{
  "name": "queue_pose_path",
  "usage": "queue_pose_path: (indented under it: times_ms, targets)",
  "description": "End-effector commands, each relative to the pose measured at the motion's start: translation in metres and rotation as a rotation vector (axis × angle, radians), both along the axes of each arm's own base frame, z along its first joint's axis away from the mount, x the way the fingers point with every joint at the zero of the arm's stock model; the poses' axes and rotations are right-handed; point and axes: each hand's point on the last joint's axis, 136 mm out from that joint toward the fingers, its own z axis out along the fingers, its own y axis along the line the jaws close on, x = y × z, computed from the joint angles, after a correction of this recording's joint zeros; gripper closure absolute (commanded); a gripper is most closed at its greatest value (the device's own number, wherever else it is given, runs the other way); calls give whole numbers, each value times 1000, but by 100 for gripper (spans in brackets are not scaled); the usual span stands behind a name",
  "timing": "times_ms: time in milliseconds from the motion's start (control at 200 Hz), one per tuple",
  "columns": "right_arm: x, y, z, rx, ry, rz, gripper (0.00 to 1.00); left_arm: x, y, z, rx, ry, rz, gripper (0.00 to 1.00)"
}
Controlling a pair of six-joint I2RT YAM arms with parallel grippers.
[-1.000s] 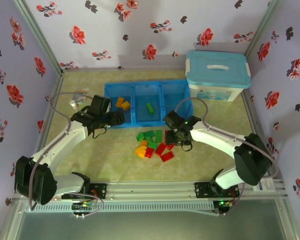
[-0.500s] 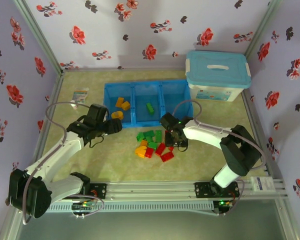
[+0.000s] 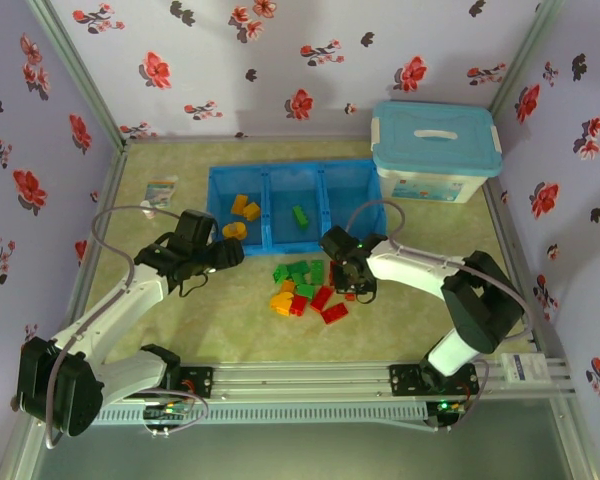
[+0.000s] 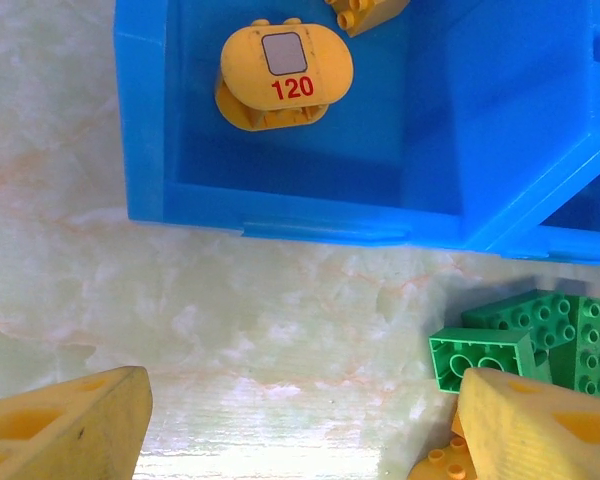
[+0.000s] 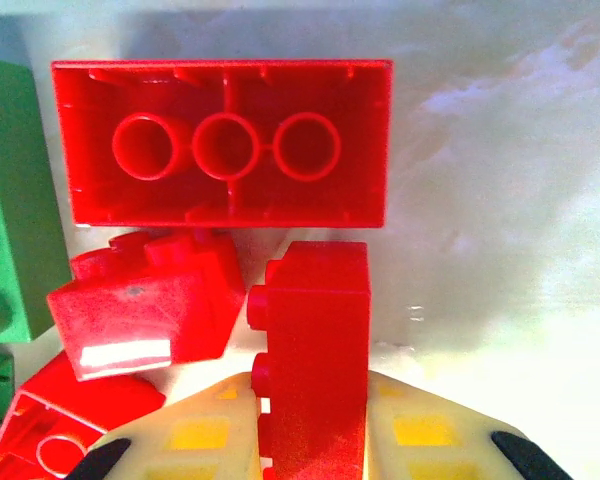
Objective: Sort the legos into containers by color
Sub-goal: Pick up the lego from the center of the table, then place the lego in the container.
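Nearest us, over the pale marbled tabletop [image 3: 230, 330], our right gripper [image 5: 315, 432] clenches a glossy red brick [image 5: 315, 330] by its studded side and the side opposite, just beside a long red brick [image 5: 225, 145] lying hollow-side up, three round tubes showing. Loose red, green and yellow-orange legos [image 3: 300, 288] pile to its left. Our left gripper [image 4: 300, 420] hangs released, wedge-shaped yellow fingers [image 4: 70, 425] apart, before the blue tray [image 4: 280, 212] and its smooth wall. Farther, the tray's left compartment holds a rounded yellow piece [image 4: 285, 75]; the middle, a green brick [image 3: 299, 216].

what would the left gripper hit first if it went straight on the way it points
Likely the blue tray, its near wall, past bare table ahead of the left gripper; depth unclear.
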Motion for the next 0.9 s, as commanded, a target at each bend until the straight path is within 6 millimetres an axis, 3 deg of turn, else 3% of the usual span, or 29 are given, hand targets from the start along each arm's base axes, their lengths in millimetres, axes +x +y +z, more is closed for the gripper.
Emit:
queue_pose_path:
  times_ms: [0, 205, 435, 680, 895]
  targets:
    - [4, -13, 24, -42, -47, 2, 83, 1, 3, 3, 10, -19, 13, 20]
    - [29, -10, 72, -37, -150, 53, 82, -2, -2, 7, 13, -30, -17, 20]
    - [92, -9, 110, 3, -205, 76, 80, -14, -8, 1, 8, -14, -30, 20]
    - [146, -7, 106, 17, -174, 73, 80, -25, -8, -7, 6, -5, -17, 20]
    - [171, -7, 94, 7, -150, 65, 77, -33, -15, -12, 20, -4, -49, 20]
